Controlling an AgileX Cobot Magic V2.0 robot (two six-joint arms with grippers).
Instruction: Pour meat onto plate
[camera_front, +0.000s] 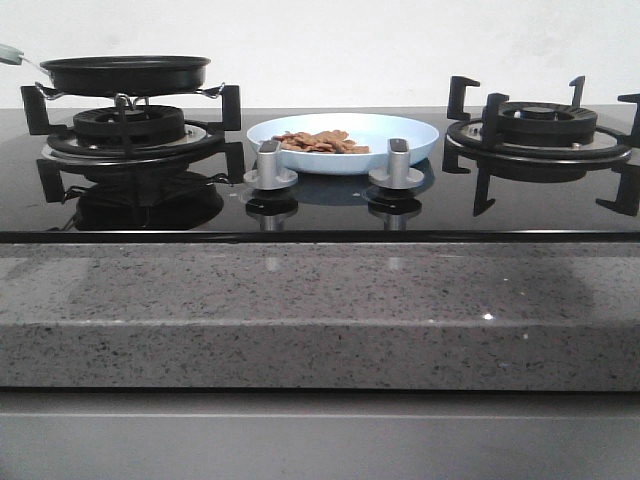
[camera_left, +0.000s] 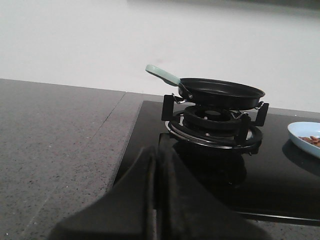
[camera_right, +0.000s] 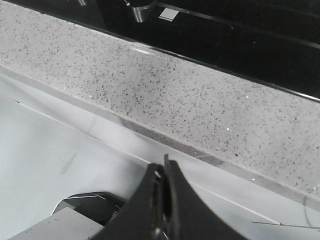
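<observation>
The meat (camera_front: 322, 141), a heap of small brown-orange slices, lies in the pale blue-white plate (camera_front: 405, 133) at the middle of the black glass hob. The plate's edge with a few slices also shows in the left wrist view (camera_left: 303, 136). The black frying pan (camera_front: 125, 72) with a pale green handle sits on the left burner; it also shows in the left wrist view (camera_left: 221, 93). No gripper shows in the front view. My left gripper (camera_left: 155, 154) is shut and empty, near the hob's left edge. My right gripper (camera_right: 163, 167) is shut and empty, in front of the counter's front edge.
The right burner (camera_front: 540, 130) has raised black pan supports. Two silver knobs (camera_front: 270, 163) (camera_front: 398, 163) stand in front of the plate. A speckled grey stone counter (camera_front: 300, 310) runs along the front and to the left of the hob (camera_left: 55, 130).
</observation>
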